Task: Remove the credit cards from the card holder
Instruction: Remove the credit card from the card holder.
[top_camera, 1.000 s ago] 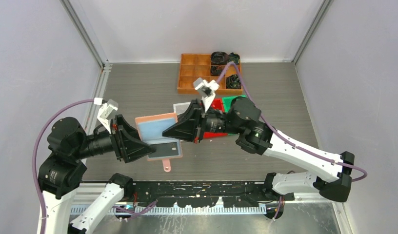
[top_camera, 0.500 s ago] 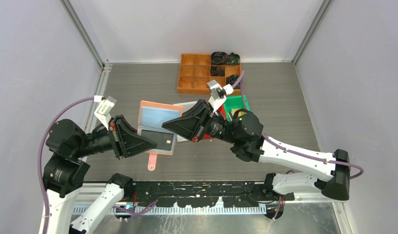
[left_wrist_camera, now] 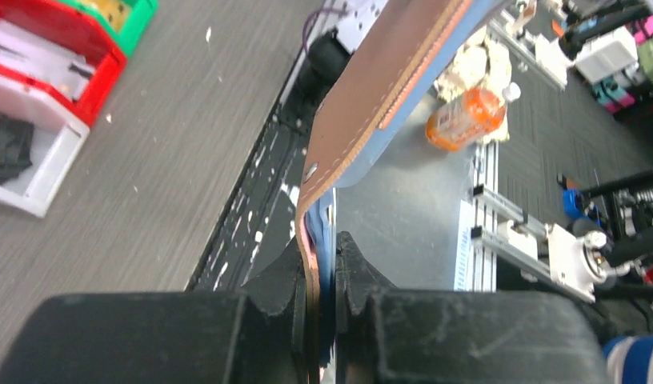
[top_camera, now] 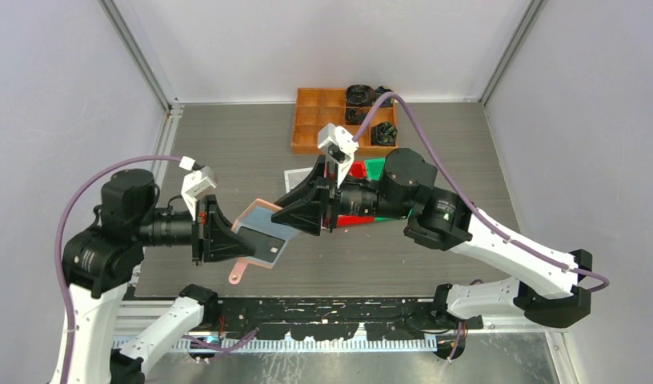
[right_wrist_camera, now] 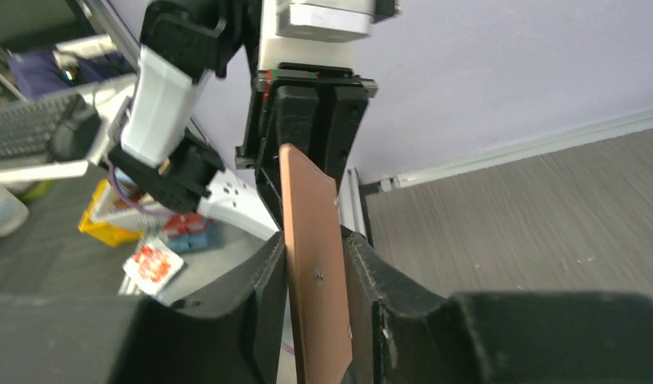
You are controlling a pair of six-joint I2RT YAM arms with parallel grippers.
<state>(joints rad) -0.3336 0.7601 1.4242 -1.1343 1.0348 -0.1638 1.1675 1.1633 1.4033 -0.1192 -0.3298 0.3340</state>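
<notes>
- The left claw is pinched narrow on one edge of the card holder. It holds it open and tilted in the air over the near-left part of the worktop, probably to steady it.
- The right claw straddles the far flap — gripping or loose, I cannot tell.
- A dark card sits in its pocket.

Left pincer pinched tight, right pincer slightly parted (the two facing, nearly tip to tip).
</notes>
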